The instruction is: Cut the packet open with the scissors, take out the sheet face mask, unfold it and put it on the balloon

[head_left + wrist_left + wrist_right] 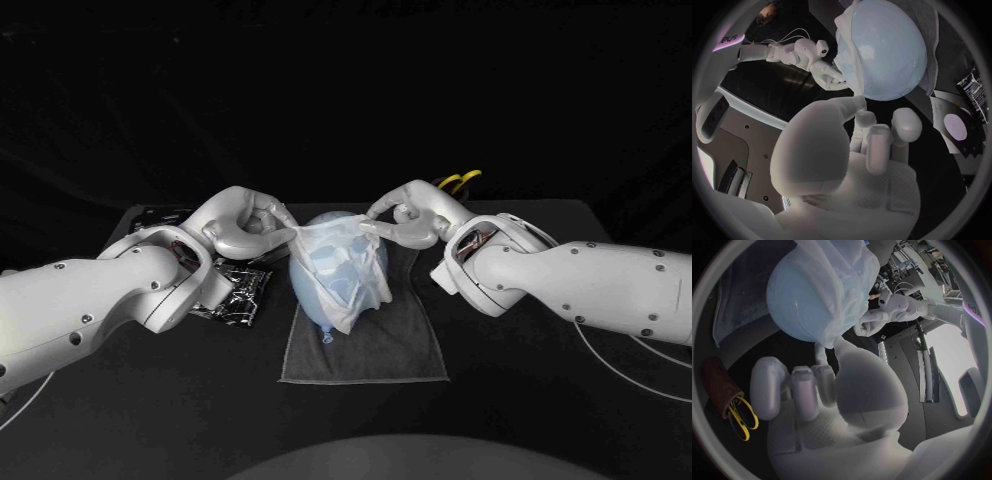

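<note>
Scissors point(741, 422) in brown holder point(718, 382); packet point(238, 295) on table point(577, 385); mask point(353, 245) over balloon point(325, 300)

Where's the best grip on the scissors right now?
The scissors sit blades-inside in a dark red holder, with just their yellow handle loops sticking out. Take the loops, coming from the holder's open end. The left hand and right hand both pinch the mask, so free one first.

The silver left hand point(861, 165) pinches one edge of the thin white sheet face mask point(848, 62), which drapes over one side of the pale blue round balloon point(889, 47). Beyond it, the silver right hand point(820, 60) pinches the mask's far edge. A grey cloth point(937, 47) lies beneath the balloon.
</note>
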Controlling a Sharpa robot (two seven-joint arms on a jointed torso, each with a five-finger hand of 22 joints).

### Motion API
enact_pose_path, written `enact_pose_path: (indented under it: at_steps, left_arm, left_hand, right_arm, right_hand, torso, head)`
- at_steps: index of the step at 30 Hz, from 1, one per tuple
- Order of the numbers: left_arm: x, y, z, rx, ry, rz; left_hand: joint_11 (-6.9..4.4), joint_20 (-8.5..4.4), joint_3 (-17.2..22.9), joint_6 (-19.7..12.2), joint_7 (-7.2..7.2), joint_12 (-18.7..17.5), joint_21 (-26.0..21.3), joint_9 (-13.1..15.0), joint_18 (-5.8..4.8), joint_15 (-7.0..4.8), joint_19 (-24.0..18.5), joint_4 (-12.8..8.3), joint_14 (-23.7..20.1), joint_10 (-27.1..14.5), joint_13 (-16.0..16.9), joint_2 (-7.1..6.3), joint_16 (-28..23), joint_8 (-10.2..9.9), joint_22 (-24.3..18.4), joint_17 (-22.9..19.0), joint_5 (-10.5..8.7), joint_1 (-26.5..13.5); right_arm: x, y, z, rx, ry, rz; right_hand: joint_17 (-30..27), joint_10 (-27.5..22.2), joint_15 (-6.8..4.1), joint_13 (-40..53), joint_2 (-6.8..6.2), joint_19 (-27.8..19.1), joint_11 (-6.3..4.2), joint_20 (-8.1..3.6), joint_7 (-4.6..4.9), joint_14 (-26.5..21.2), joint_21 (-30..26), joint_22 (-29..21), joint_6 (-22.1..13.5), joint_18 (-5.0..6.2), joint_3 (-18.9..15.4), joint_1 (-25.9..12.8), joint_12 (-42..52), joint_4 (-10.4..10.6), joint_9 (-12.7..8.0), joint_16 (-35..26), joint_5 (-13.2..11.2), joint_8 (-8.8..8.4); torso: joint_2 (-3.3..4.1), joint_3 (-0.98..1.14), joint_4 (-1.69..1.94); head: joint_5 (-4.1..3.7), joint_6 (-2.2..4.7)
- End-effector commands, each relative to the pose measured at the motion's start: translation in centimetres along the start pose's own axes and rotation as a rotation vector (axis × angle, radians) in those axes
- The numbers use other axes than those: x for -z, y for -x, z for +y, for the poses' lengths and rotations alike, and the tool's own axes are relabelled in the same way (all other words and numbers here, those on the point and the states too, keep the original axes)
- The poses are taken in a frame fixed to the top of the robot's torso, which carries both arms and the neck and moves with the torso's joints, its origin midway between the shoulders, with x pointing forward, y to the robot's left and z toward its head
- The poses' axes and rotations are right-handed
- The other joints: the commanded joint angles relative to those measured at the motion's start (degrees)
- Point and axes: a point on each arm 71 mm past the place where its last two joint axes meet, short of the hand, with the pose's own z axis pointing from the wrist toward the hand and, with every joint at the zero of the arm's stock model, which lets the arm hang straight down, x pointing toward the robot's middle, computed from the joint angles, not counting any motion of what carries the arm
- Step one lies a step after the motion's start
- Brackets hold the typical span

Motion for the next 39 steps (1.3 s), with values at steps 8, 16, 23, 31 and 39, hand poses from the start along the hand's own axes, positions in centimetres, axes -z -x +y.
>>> enact_pose_path:
  at_steps: [8,16,23,31,39]
  left_arm:
    - [-0.1,0.0,-0.1,0.002,-0.001,0.009]
    - [-0.1,0.0,-0.1,0.002,-0.003,0.01]
    - [-0.1,0.0,-0.1,0.004,-0.007,0.01]
    - [0.0,0.0,-0.1,0.02,-0.005,0.007]
    - [-0.1,0.2,-0.2,0.04,-0.007,0.001]
  left_hand:
    - [-0.47,0.15,-0.14,0.16,0.02,0.19,0.34,3.93,-0.92,-0.07,0.37,-0.35,2.87,0.76,0.02,0.54,0.12,0.24,0.03,7.15,0.21,-0.15]
    - [-0.46,0.14,-0.04,0.13,0.02,0.18,0.4,3.95,-0.94,-0.06,0.43,-0.47,2.9,0.76,0.02,0.57,0.14,0.25,0.14,7.23,0.2,-0.27]
    - [-0.46,0.14,-0.04,0.13,0.02,0.18,0.4,3.95,-0.94,-0.06,0.43,-0.47,2.9,0.76,0.02,0.57,0.14,0.25,0.14,7.23,0.2,-0.27]
    - [-0.46,0.14,-0.04,0.13,0.02,0.18,0.4,3.95,-0.94,-0.06,0.43,-0.47,2.9,0.76,0.02,0.57,0.14,0.25,0.14,7.23,0.2,-0.27]
    - [-0.45,0.14,0.09,0.1,0.03,0.15,0.41,4.0,-0.94,-0.06,0.45,-0.63,2.88,0.73,-0.02,0.6,0.12,0.28,0.15,7.17,0.21,-0.5]
  right_arm:
    - [0.3,-0.2,0.5,-0.005,0.034,0.012]
    - [0.2,-0.1,0.7,-0.004,0.062,-0.01]
    - [0.1,0.1,0.9,-0.008,0.088,-0.047]
    - [0.2,0.6,1.2,-0.036,0.117,-0.124]
    - [0.0,1.2,1.3,-0.046,0.135,-0.16]
  right_hand:
    - [15.07,3.43,-0.66,12.61,0.19,1.1,-0.78,-0.73,-0.26,6.19,0.53,11.52,1.19,0.28,-0.42,1.27,0.31,-0.41,0.1,0.2,-0.11,0.64]
    - [15.07,4.09,-2.24,13.16,4.72,1.63,-2.62,-1.95,-2.36,6.19,1.87,11.88,4.18,0.03,4.43,9.46,1.27,-5.01,0.91,0.2,-0.1,2.86]
    - [15.07,5.91,-2.67,14.95,4.48,2.0,-3.01,-2.64,-2.66,6.19,2.81,12.13,4.79,-0.19,7.73,10.13,4.26,-7.52,2.31,0.2,-0.08,5.27]
    - [15.07,6.06,-2.76,15.1,3.83,2.11,-3.09,-2.78,-2.73,6.19,3.12,12.21,4.38,-0.25,9.6,8.99,4.51,-8.39,2.98,0.2,-0.08,6.43]
    - [15.07,6.06,-2.77,15.1,3.69,2.1,-3.1,-2.8,-2.74,6.19,3.12,12.21,4.3,-0.25,9.98,8.74,4.51,-8.56,3.11,0.2,-0.08,6.66]
  torso:
    - [0.03,0.02,-0.04]
    - [0.0,0.01,-0.01]
    - [0.02,-0.01,0.04]
    - [0.01,-0.02,0.01]
    - [0.03,-0.01,-0.02]
  head:
    - [0.02,-0.14]
    - [-0.08,-0.2]
    - [-0.09,-0.25]
    - [0.11,-0.34]
    - [0.24,-0.31]
